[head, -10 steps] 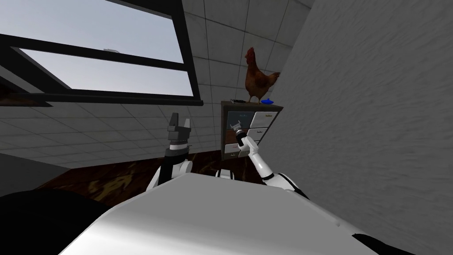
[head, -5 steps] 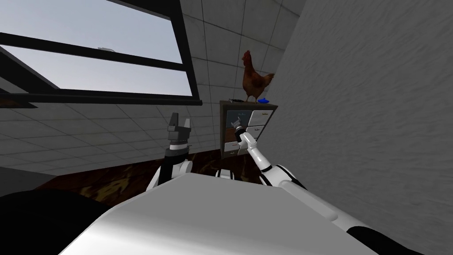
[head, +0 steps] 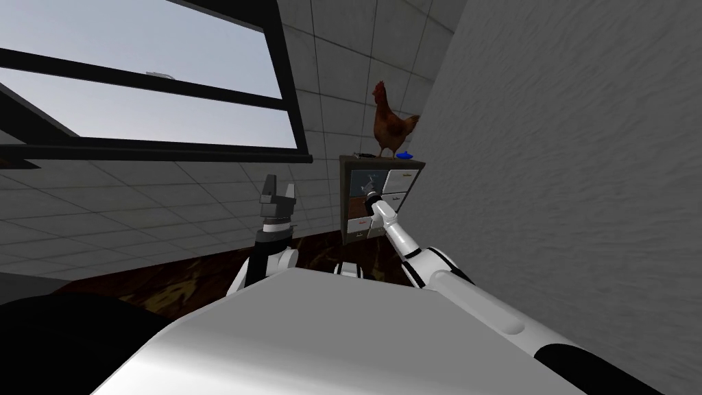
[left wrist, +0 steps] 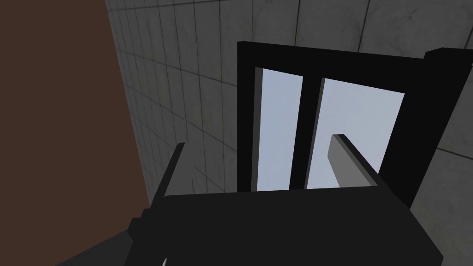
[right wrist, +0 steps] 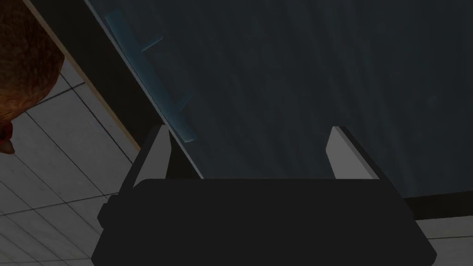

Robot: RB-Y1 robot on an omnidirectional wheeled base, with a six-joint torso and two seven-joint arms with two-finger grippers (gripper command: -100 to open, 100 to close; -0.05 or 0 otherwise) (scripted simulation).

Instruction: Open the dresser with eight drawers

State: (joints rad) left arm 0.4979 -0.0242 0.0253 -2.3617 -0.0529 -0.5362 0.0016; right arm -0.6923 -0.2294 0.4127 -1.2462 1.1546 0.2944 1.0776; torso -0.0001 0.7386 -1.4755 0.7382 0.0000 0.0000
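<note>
The dresser point(head: 381, 197) stands against the grey wall, with white, dark and brown drawer fronts. My right arm stretches out to it, and the right gripper point(head: 371, 188) is up at the dark blue-grey upper left drawer. In the right wrist view that dark drawer front point(right wrist: 300, 83) lies close ahead. My right gripper point(right wrist: 251, 150) is open, and the drawer's pale blue bar handle point(right wrist: 152, 78) runs slantwise just off one fingertip point(right wrist: 160, 145), outside the gap. My left gripper point(head: 277, 191) is raised to the left of the dresser, open point(left wrist: 258, 154) and holding nothing.
A brown hen figure point(head: 389, 129) and a small blue object point(head: 406, 155) sit on the dresser's top. A rough grey wall point(head: 562, 171) runs close along my right. A big dark-framed window point(head: 151, 82) is in the tiled wall on the left. Dark wood floor point(head: 185, 278) lies below.
My right arm has stretched farther out, and its gripper has risen slightly in front of the dark upper left drawer. The head view has shifted slightly. The left arm is still.
</note>
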